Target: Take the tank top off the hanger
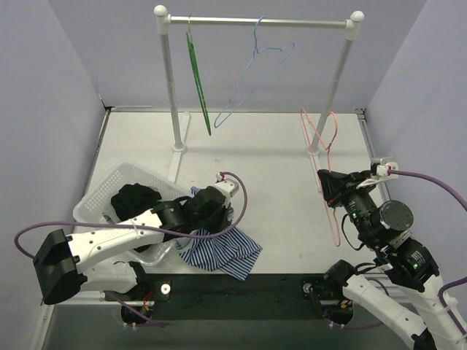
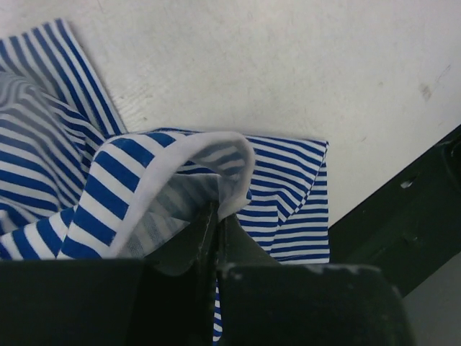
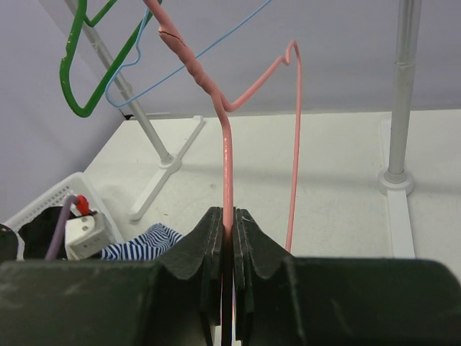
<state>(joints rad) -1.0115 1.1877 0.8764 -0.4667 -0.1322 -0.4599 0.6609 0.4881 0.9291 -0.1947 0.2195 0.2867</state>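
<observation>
The blue-and-white striped tank top lies crumpled on the table near the front edge, off the hanger. My left gripper is down on it. In the left wrist view the jaws are shut on the white hem of the tank top. The pink wire hanger is bare and is in the air over the right side of the table. My right gripper holds it. In the right wrist view the gripper is shut on the hanger's pink wire, and a corner of the tank top shows at lower left.
A white clothes rack stands at the back, with a green hanger and a blue hanger on its rail. A white basket with dark clothes sits at the left. A black strip runs along the near edge.
</observation>
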